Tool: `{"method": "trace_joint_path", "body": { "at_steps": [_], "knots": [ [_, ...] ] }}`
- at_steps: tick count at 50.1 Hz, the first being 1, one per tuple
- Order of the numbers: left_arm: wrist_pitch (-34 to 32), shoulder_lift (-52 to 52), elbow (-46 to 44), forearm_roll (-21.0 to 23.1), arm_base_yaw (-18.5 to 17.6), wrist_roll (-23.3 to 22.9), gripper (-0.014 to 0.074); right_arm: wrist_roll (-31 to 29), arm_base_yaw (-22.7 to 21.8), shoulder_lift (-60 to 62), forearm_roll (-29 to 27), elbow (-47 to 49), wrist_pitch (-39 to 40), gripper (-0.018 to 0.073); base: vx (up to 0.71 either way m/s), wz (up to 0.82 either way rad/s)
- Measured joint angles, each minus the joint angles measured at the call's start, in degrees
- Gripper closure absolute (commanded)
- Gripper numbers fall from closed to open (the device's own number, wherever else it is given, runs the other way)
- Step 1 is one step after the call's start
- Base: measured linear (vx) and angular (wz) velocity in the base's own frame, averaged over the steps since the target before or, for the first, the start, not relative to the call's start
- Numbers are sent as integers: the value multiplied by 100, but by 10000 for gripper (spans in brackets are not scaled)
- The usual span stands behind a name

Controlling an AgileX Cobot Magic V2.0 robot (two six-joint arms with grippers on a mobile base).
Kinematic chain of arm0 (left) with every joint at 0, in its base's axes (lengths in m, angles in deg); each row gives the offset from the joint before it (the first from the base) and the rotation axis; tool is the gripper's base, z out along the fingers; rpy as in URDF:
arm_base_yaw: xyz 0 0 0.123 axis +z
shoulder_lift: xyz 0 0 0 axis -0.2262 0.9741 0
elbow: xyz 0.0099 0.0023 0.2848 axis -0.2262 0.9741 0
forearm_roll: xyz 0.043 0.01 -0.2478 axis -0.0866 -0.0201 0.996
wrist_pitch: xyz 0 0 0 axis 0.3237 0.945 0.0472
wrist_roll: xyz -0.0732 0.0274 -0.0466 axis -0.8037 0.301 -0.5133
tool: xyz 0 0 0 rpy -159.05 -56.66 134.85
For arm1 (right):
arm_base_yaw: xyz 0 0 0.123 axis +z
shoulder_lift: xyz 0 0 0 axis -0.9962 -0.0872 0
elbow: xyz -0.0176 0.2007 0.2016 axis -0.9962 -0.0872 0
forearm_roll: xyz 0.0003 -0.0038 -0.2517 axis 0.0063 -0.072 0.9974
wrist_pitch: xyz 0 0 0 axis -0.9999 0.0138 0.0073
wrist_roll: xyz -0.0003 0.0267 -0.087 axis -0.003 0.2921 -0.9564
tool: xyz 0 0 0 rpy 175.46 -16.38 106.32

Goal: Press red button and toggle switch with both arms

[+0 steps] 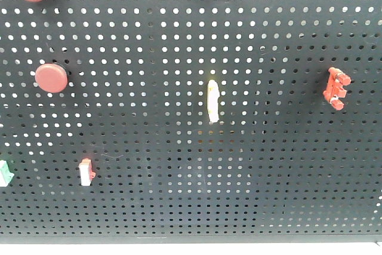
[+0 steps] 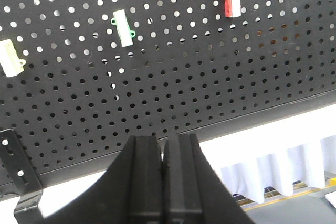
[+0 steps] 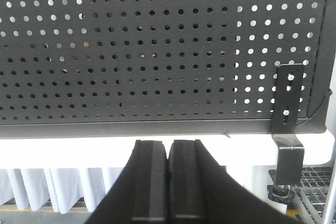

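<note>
The pegboard (image 1: 268, 165) looks like dark painted sheet metal, matt and smooth, punched all over with round holes. The two red buttons (image 1: 51, 77) at 9 and 11 o'clock look like dull matt plastic. The red-and-white switch (image 1: 86, 172) at 7 o'clock seems glossy plastic. The bracket (image 3: 289, 106) is flat black metal. The left gripper (image 2: 161, 153) fingers look like matt black plastic or rubber.

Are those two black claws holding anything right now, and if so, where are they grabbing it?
Nothing is held. The left gripper and the right gripper are both shut with their fingers pressed together, empty, below the pegboard.
</note>
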Motion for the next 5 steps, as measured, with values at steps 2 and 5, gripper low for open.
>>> {"method": "trace_joint_path", "body": {
  "at_steps": [2,5],
  "knots": [
    [0,0,0,0,0,0,595,0,0,0,0,0,0,559,0,0],
    [0,0,0,0,0,0,595,0,0,0,0,0,0,559,0,0]
  ]
}}
